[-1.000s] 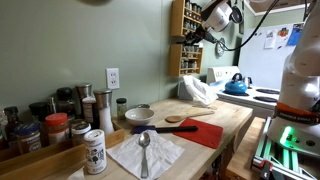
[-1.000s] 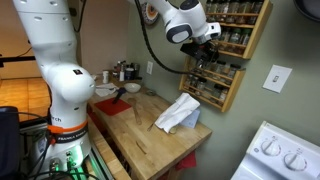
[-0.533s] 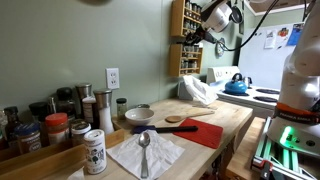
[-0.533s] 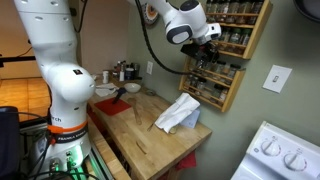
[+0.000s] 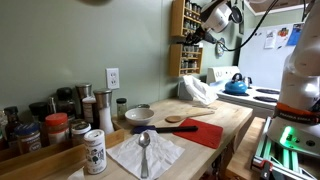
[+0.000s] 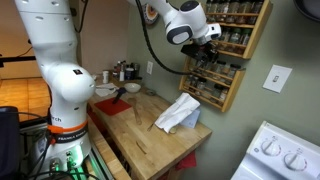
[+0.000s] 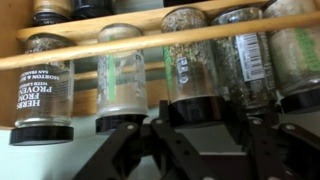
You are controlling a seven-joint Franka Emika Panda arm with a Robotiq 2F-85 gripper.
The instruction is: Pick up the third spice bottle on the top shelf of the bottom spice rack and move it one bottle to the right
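Wrist view: my gripper sits close over the tops of the row of spice bottles, its dark fingers either side of one herb bottle behind the wooden rail. They are clamped on it. In an exterior view the arm is at the spice rack, unmoved for the last second. In an exterior view the bottom rack shows the same stillness. I judge the bottle is not yet lifted out.
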